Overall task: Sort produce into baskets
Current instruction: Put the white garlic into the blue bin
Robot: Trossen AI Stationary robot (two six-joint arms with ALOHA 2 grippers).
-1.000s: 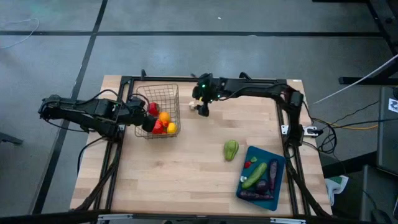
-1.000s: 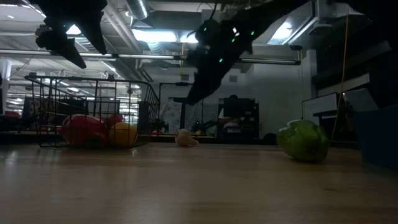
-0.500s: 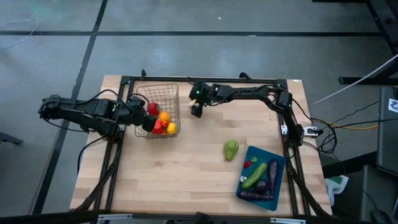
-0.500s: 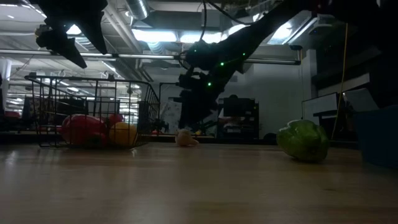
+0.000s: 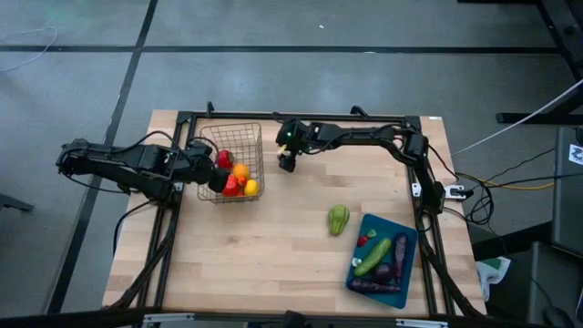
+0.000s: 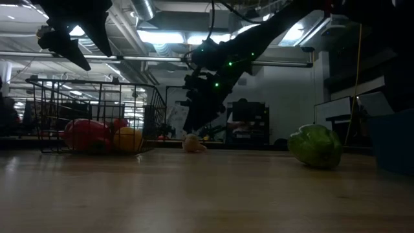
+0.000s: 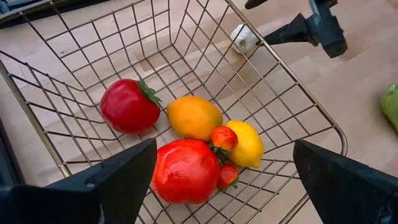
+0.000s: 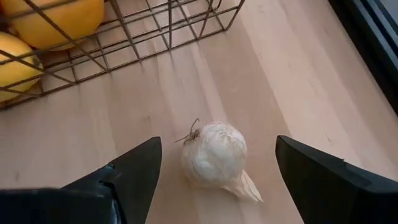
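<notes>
**High view to wrist views: garlic framed by the right gripper beside the basket**

High view: the wire-mesh basket is seen near the table's far left, with red, orange and yellow produce piled in its near corner. The left gripper is held over the basket's left side. The right gripper is placed just right of the basket. A green pepper lies on the bare wood, near the teal tray, in which a cucumber and dark eggplants are laid.

Low view: the garlic is seen resting on the table under the right gripper, between the basket and the pepper.

Left wrist view: the left fingers are spread wide above the basket and nothing is held; two large tomatoes, an orange and a lemon are seen below.

Right wrist view: the right fingers are held open on either side of the garlic, which is not gripped.
</notes>
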